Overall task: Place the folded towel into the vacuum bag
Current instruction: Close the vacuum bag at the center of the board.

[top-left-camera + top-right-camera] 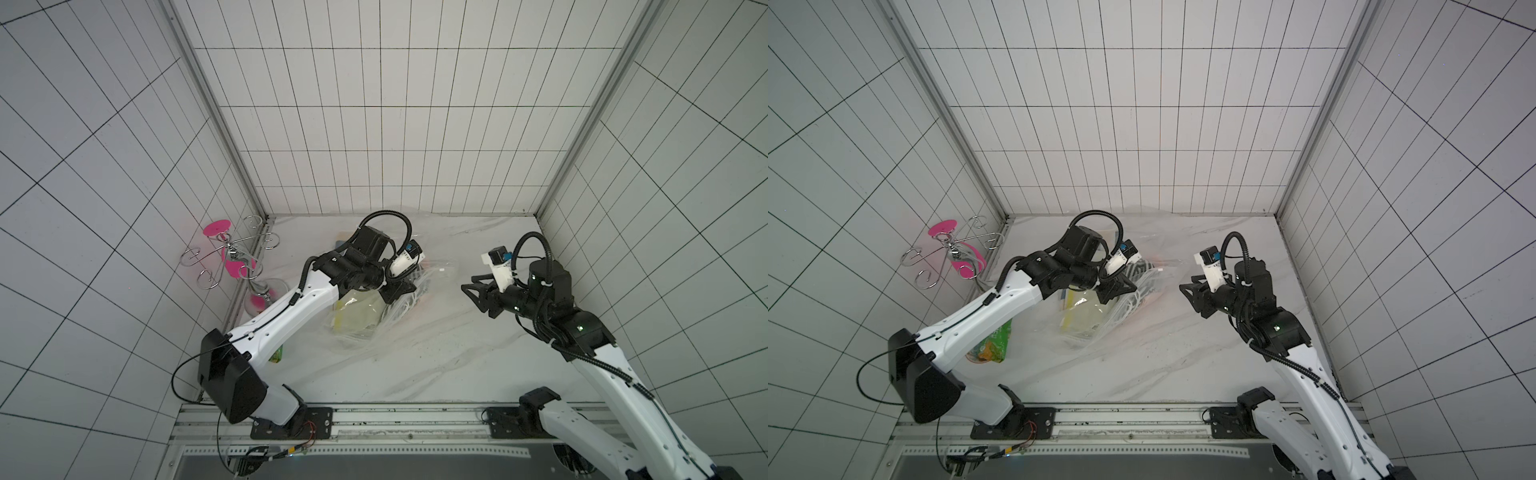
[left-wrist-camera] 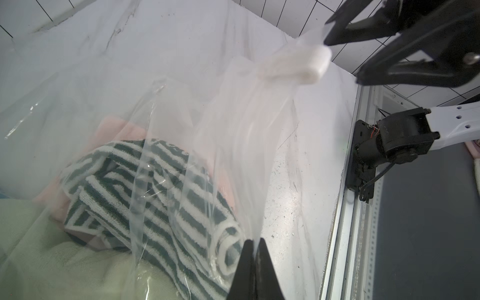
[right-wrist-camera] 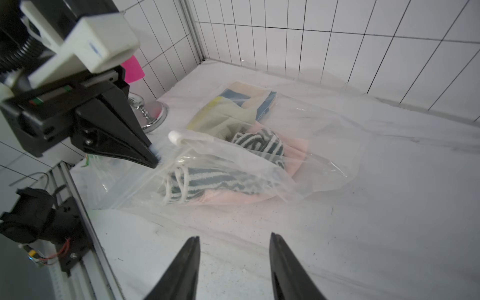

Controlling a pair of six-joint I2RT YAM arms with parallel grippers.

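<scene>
Plastic vacuum bag (image 3: pixel 319 130) seems pinched in closed left gripper (image 2: pixel 255 241); right gripper (image 3: pixel 233 237) gapes empty.

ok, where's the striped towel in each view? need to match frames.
In a top view: striped towel near centre, inside the vacuum bag, partly behind the left gripper.
In a top view: towel same spot, stripes clearer.
Left wrist: towel seen through the plastic, just beyond the fingertips.
Right wrist: towel mid-picture, in the bag.
Shared landmark: left gripper, shut on the bag's edge, in all four.
</scene>
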